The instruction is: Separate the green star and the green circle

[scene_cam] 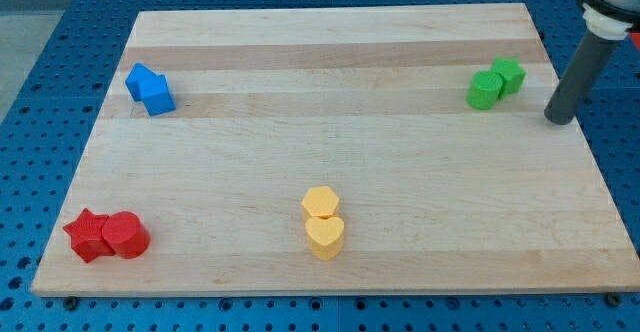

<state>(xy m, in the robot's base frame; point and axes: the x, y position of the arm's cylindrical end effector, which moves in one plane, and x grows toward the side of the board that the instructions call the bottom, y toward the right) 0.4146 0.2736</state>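
The green circle [484, 90] and the green star [509, 74] sit touching each other near the board's top right corner, the star up and to the right of the circle. My tip [560, 120] rests on the board near its right edge, to the right of and slightly below the green pair, apart from both blocks.
Two blue blocks [150, 88] touch at the top left. A red star [88, 235] and a red cylinder [126, 236] touch at the bottom left. A yellow hexagon [321, 202] and a yellow heart [325, 237] touch at the bottom middle. The wooden board [330, 142] lies on a blue perforated table.
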